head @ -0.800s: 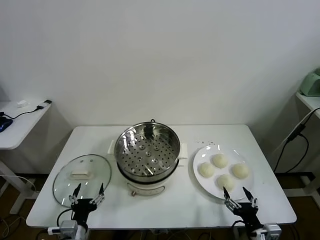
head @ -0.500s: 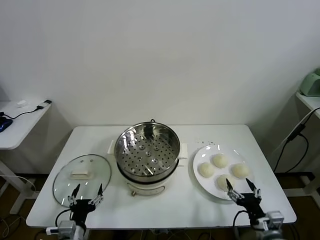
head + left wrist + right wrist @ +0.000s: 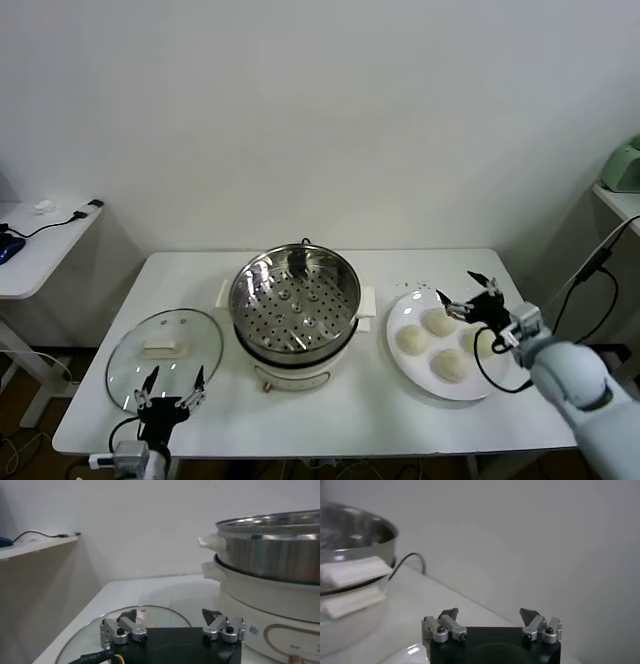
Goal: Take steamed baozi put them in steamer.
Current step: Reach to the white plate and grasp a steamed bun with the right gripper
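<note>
My right gripper (image 3: 467, 292) hangs open above the plate of buns; my left gripper (image 3: 172, 386) waits open at the table's near edge.

Four steamed baozi (image 3: 439, 321) sit on the white plate (image 3: 402, 356) at three o'clock of the steamer (image 3: 295, 300). They are round, with no long axis to speak of, domes up. My right fingers are spread wide over the bun at the plate's twelve o'clock, holding nothing. The steamer stands upright mid-table, mouth up, perforated tray bare. At its eight o'clock lies the glass lid (image 3: 165, 345), flat, my left fingers apart just over its near rim.
</note>
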